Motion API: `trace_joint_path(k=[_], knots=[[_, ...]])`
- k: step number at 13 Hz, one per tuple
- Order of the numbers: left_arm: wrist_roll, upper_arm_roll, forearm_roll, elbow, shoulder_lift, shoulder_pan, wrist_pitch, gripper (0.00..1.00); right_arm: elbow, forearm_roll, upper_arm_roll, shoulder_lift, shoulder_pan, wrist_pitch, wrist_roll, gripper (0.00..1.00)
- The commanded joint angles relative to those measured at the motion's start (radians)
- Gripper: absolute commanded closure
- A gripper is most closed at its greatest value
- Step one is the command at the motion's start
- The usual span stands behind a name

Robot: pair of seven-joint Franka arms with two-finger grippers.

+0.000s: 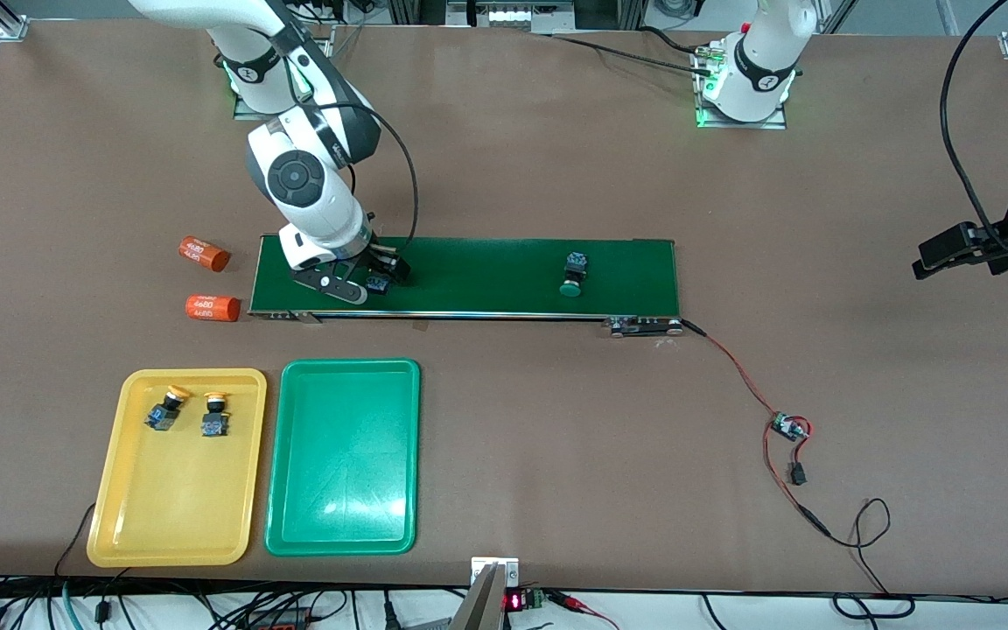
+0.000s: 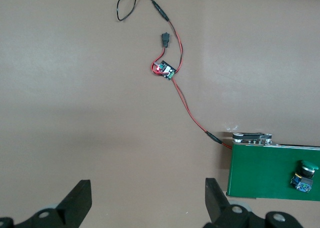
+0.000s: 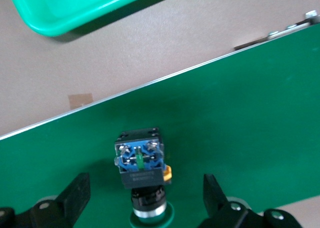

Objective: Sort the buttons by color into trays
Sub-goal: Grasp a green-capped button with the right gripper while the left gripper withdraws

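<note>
Green belt material runs across the middle of the brown table: the conveyor belt serves as the landmark. Over its end toward the right arm's side, the right gripper is down low with its fingers spread wide on either side of a green-capped button, which lies on the belt between them and is not clamped. A second green-capped button lies on its side on the belt nearer the end toward the left arm's side; the left wrist view shows it too. Nearer the front camera than the belt, toward the right arm's end, sit the two trays side by side: the green tray, with nothing in it, and just beside it the yellow tray, which holds two yellow-capped buttons close together in the part nearest the belt. Two orange cylinders lie on the table just off the belt's end toward the right arm's side. A red and black wire leads from the belt's other end to a small circuit board. The left gripper waits high over bare table well off that same end of the belt, its fingers wide apart and holding nothing.
</note>
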Motion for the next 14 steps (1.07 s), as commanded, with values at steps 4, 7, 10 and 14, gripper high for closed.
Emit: trace_joint_path(k=[4, 7, 10, 14], knots=[[0.016, -0.006, -0.010, -0.020, -0.023, -0.011, 0.000, 0.00, 0.000, -0.075, -0.009, 0.029, -0.012, 0.018, -0.015, 0.89], [0.018, -0.004, -0.012, -0.016, -0.017, -0.008, -0.010, 0.00, 0.066, -0.075, -0.012, -0.003, -0.072, -0.076, -0.086, 1.00], [0.030, -0.004, -0.007, -0.010, -0.017, -0.003, -0.004, 0.00, 0.329, -0.067, -0.014, 0.009, -0.096, -0.357, -0.238, 1.00], [0.021, -0.003, -0.012, -0.004, -0.016, 0.001, -0.003, 0.00, 0.573, -0.058, -0.014, 0.155, -0.147, -0.382, -0.483, 1.00]])
